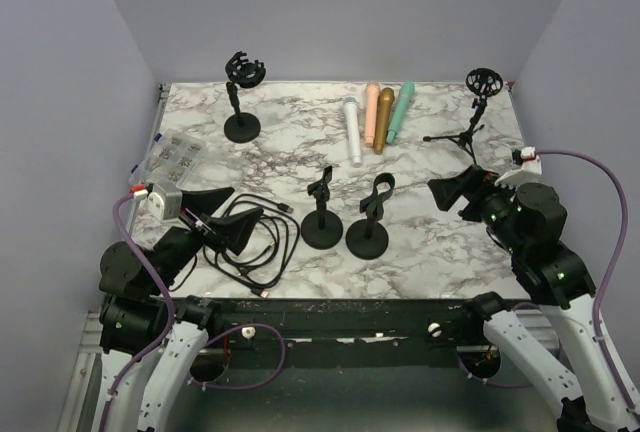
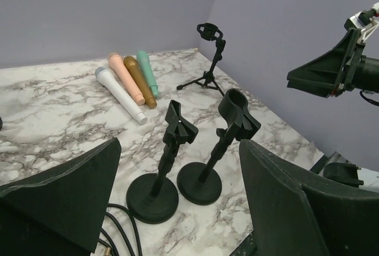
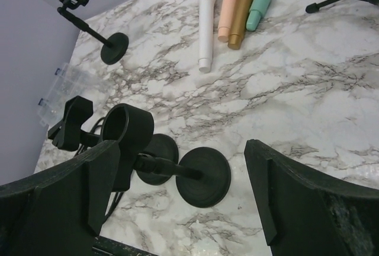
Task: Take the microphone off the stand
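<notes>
Four microphones lie side by side at the back of the marble table: white [image 1: 353, 130], peach [image 1: 371, 112], gold [image 1: 384, 119] and teal [image 1: 401, 110]. Every stand I see is bare: a clip stand [image 1: 322, 214] and a ring-clip stand [image 1: 369, 220] at front centre, a shock-mount stand [image 1: 242, 102] at back left, and a tripod stand [image 1: 470, 112] at back right. My left gripper [image 1: 225, 214] is open and empty, left of the clip stand [image 2: 163, 167]. My right gripper [image 1: 455, 192] is open and empty, right of the ring-clip stand [image 3: 127, 134].
A coil of black cables [image 1: 250, 247] lies under the left gripper at the front left. A clear plastic parts box [image 1: 172, 159] sits at the table's left edge. Purple walls close in the back and both sides.
</notes>
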